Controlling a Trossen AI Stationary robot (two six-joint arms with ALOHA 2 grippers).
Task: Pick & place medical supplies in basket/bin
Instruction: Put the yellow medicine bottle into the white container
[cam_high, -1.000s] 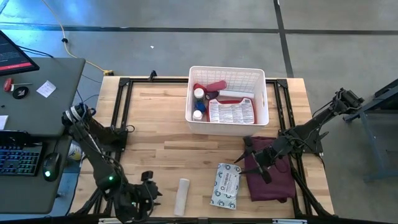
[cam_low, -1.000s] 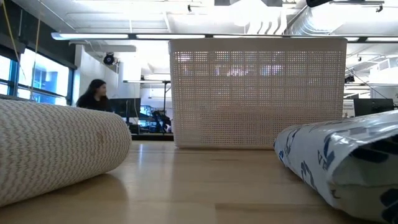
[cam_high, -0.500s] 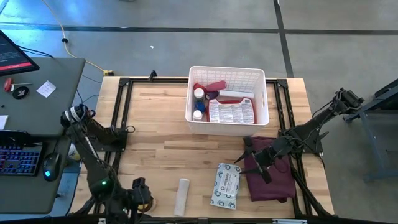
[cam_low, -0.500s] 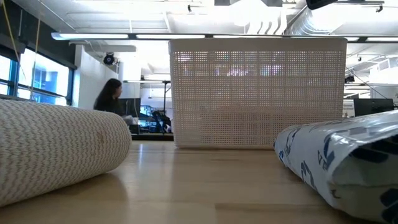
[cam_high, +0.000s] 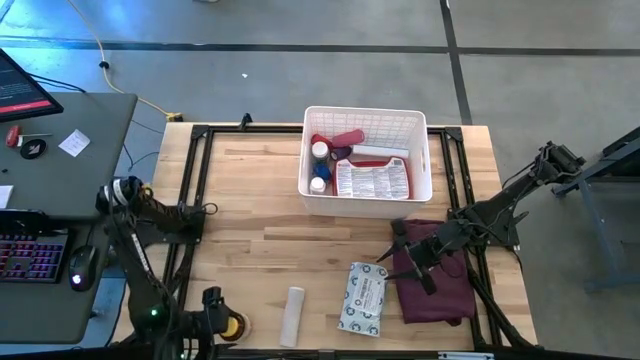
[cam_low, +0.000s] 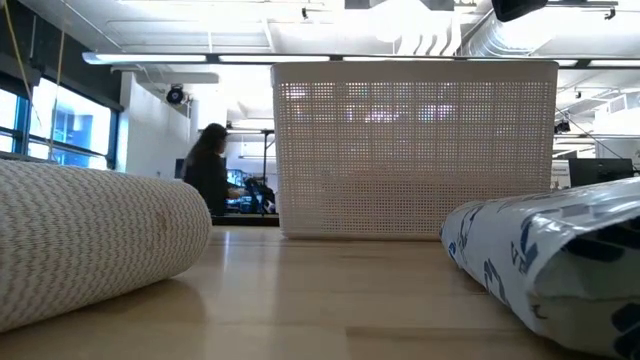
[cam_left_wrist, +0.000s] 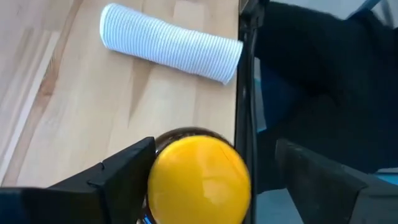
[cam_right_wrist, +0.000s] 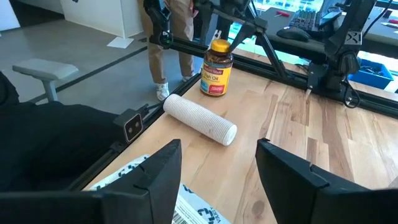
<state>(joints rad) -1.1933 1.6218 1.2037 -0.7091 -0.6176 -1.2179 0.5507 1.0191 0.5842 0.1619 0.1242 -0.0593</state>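
A white lattice basket (cam_high: 365, 118) stands at the table's far middle and holds a red-and-white printed pack (cam_high: 372, 180), red tubes and small bottles. A white ribbed roll (cam_high: 293, 315) and a grey-white packet (cam_high: 363, 298) lie near the near edge. An amber bottle with a yellow lid (cam_high: 233, 326) stands upright by the near-left edge. My left gripper (cam_left_wrist: 216, 152) is open, with a finger on either side of the lid (cam_left_wrist: 199, 180). My right gripper (cam_right_wrist: 217, 180) is open and hovers over the maroon cloth (cam_high: 440, 290).
A black frame rail (cam_left_wrist: 244, 93) runs along the near edge beside the bottle and roll. In the low view the roll (cam_low: 90, 240) and packet (cam_low: 550, 260) lie before the basket (cam_low: 415, 150). A person (cam_low: 210, 170) walks in the room behind. A desk with a keyboard stands left of the table.
My left gripper has moved toward the table's left and near edges, and the yellow-lidded bottle, which it covered before, now shows beside it in the high view. The person in the background has walked to the right. My right arm has kept still.
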